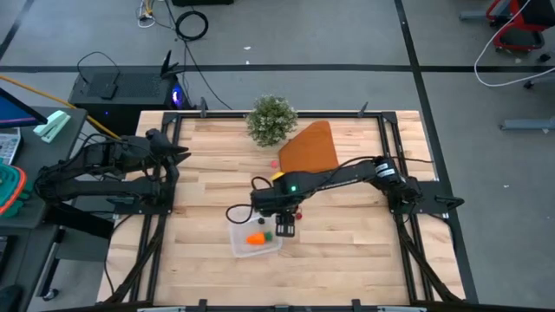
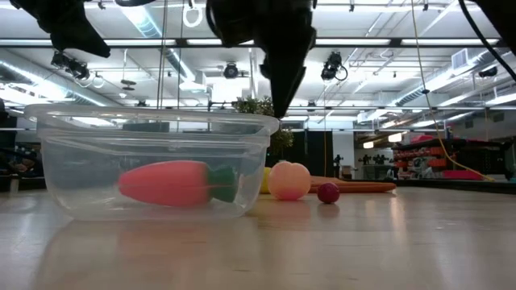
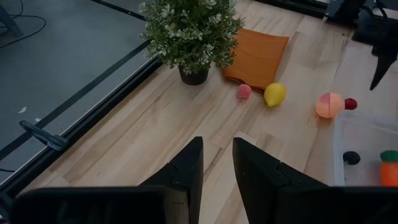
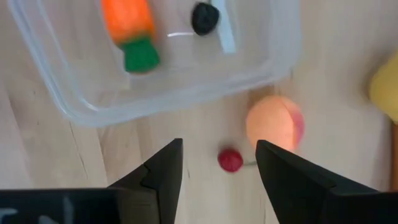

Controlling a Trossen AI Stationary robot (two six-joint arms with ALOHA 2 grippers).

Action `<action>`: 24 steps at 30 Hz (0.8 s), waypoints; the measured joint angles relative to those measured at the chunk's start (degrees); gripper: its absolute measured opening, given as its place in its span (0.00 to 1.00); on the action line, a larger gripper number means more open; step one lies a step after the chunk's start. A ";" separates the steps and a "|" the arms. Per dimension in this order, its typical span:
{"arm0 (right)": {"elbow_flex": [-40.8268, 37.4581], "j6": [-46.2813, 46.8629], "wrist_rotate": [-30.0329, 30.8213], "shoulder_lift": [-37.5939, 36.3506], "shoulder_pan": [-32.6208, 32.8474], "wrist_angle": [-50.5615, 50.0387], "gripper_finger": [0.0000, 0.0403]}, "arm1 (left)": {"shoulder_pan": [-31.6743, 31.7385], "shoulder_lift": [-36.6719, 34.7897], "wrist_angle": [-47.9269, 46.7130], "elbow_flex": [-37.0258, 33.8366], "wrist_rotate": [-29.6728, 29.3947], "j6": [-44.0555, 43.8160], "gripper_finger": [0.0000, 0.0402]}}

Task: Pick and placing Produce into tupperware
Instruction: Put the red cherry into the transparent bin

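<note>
The tupperware (image 1: pixel 254 239) sits toward the front edge of the worktop (image 1: pixel 347 260), about midway along it, and already holds two pieces of produce: the carrot (image 1: pixel 255 239) lying on its side and a small dark bit (image 4: pixel 204 18) beside it. The right gripper (image 1: pixel 285 228) hangs just over the container's back right corner, its jaws partly open and holding nothing, pointed down at the bare wood just outside the wall.

That puts the task partway, by my reading. Still loose on the worktop, just right of the container, are the small red bit (image 4: pixel 231 160) and the peach-pink ball (image 4: pixel 274 123); a little farther back lie the yellow lemon (image 3: pixel 275 94) and a small pink piece (image 3: pixel 244 91), near the orange-brown wedge (image 1: pixel 310 147). Beside the wedge, at the back edge, stands the bushy green plant (image 1: pixel 271 120).

The left gripper (image 3: pixel 216 168) waits at the back left corner, jaws slightly parted and empty.

From above, the right arm covers the loose pieces nearest the container, and the small bits are too tiny to identify.
</note>
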 joint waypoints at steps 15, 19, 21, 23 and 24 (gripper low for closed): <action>-40.48 38.38 10.50 -29.55 2.05 23.40 0.44 | 0.00 1.16 8.42 0.00 0.02 0.09 0.24; -48.06 47.02 12.35 -33.16 3.39 30.55 0.43 | 0.00 3.95 11.19 0.00 2.42 1.33 0.24; -50.15 49.74 13.10 -33.77 4.10 31.88 0.42 | 0.00 6.11 13.38 0.00 4.33 2.85 0.24; -51.01 51.72 13.89 -33.89 4.81 32.11 0.42 | -0.02 8.38 15.31 0.00 5.63 3.46 0.24; -51.11 52.07 14.46 -33.89 5.22 32.05 0.42 | -0.02 9.58 16.36 0.00 5.60 3.67 0.25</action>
